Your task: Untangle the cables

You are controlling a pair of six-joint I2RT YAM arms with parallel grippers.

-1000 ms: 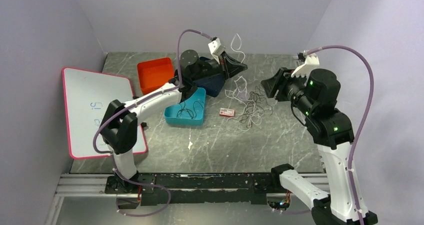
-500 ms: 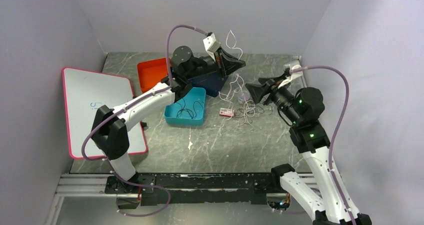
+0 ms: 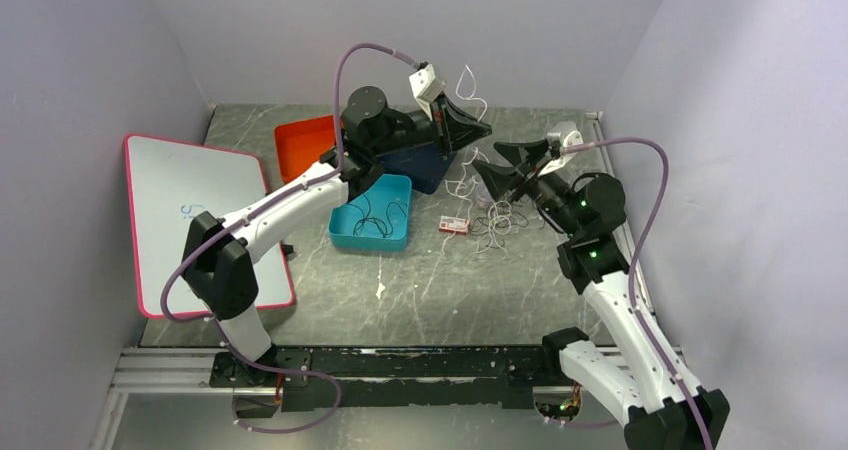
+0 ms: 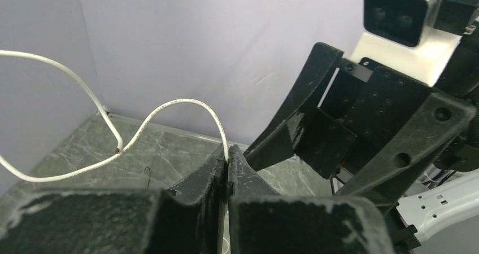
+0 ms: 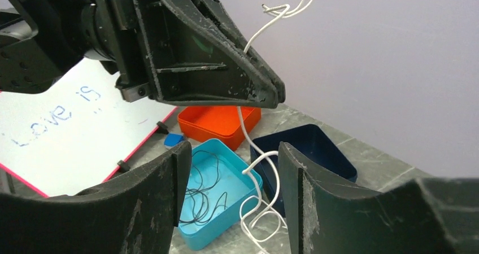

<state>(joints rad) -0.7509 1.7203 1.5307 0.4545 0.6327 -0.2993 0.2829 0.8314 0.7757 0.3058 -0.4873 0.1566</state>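
Pinching one white cable (image 4: 186,102) above the navy bin (image 5: 308,147), the left gripper (image 4: 227,152) holds it high; the right gripper (image 5: 233,149) (jaws spread) hovers alongside. Hauling harder could cinch the tangle (image 3: 500,220) beside that bin.

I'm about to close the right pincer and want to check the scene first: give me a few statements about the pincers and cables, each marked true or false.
1. The left pincer is shut on a white cable. True.
2. The right pincer is shut on that cable. False: its jaws stand open, and the right wrist view shows the cable hanging in the gap between them.
3. The teal bin holds a black cable. True.
4. No cable lies on the table. False: a white tangle lies there, right of the teal bin.
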